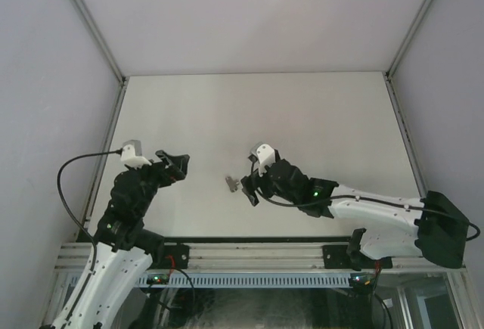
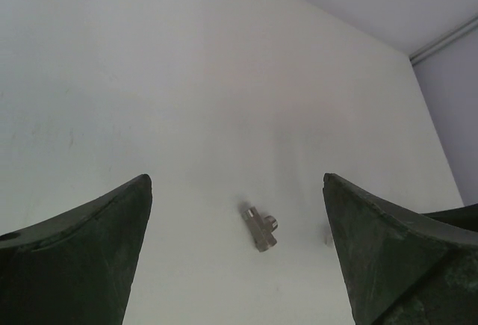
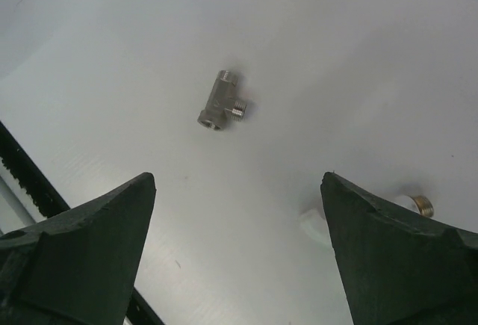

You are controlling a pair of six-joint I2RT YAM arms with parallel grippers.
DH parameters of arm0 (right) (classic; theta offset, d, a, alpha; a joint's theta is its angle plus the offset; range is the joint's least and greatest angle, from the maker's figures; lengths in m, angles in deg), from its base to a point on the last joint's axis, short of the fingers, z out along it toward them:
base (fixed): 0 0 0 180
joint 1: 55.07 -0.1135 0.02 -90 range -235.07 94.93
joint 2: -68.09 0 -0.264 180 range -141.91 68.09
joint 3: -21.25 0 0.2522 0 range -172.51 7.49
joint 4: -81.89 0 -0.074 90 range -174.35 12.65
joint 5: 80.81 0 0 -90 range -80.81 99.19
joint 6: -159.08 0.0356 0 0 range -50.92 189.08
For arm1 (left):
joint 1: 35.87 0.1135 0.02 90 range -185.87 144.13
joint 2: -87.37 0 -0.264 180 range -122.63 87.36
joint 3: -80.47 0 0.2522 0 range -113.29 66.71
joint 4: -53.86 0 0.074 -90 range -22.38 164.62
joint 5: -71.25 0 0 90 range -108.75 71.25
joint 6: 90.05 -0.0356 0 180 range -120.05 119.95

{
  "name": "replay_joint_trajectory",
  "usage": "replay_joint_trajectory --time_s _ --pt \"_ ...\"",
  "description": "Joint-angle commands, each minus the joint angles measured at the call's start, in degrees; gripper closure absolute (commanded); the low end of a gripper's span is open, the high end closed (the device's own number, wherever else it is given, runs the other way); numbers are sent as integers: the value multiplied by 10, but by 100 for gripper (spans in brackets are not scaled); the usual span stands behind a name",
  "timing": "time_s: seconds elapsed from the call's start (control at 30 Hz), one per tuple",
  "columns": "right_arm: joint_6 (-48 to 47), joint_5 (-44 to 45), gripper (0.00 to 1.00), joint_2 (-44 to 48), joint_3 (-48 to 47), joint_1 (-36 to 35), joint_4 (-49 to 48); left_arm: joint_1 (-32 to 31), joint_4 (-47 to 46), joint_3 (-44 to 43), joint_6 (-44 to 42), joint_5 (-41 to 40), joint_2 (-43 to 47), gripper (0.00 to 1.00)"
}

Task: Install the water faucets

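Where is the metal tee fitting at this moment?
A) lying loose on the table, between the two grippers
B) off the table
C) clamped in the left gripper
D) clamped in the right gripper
A: the metal tee fitting lies free on the table, with the left gripper and the right gripper both open and empty.

Between the left claw (image 1: 180,164) and the right claw (image 1: 248,181) the desk (image 1: 265,110) is nearly empty. Only the small metal fitting (image 1: 233,184) lies there, just at 9 o'clock of the right claw. Both claws have their jaws wide apart, with nothing between the fingers. The white tap (image 3: 414,204) lies close beside one finger of the right claw and is partly hidden by it. Toward 12 o'clock the surface is open up to the back wall (image 1: 257,11). The left wall (image 1: 45,79) closes it at 9 o'clock, the right wall (image 1: 454,79) at 3 o'clock.
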Motion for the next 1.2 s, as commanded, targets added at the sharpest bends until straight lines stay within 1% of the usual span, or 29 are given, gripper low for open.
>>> replay_joint_trajectory --time_s 0.0,0.1,0.17,0.27,0.33,0.4,0.5,0.6,0.87,1.07,1.17 --pt "18 52 10 -50 -6 -13 -112 -3 -31 10 24 -54 34 0" --pt "78 65 12 -82 -19 -15 -118 -3 -12 4 22 -79 46 0" --pt "140 86 14 -103 -51 -14 -79 -3 -5 1 22 -93 48 0" --pt "193 88 17 -135 -86 -14 -29 -4 -2 -6 21 -100 44 0" --pt "218 80 22 -157 -101 -14 -13 -4 -3 -6 20 -100 41 0" --pt "224 55 24 -189 -128 -15 6 -3 0 -7 21 -101 37 0" --pt "237 38 25 -239 -177 -20 54 -4 10 -9 20 -102 37 0" --pt "236 18 25 -270 -207 -27 68 -4 16 -11 17 -108 37 0" --pt "239 38 28 -326 -262 -35 127 -3 23 -13 11 -117 36 0" --pt "229 36 29 -359 -289 -35 141 -3 25 -11 12 -120 31 0" --pt "217 42 32 -378 -309 -34 150 -4 25 -9 12 -119 26 0"
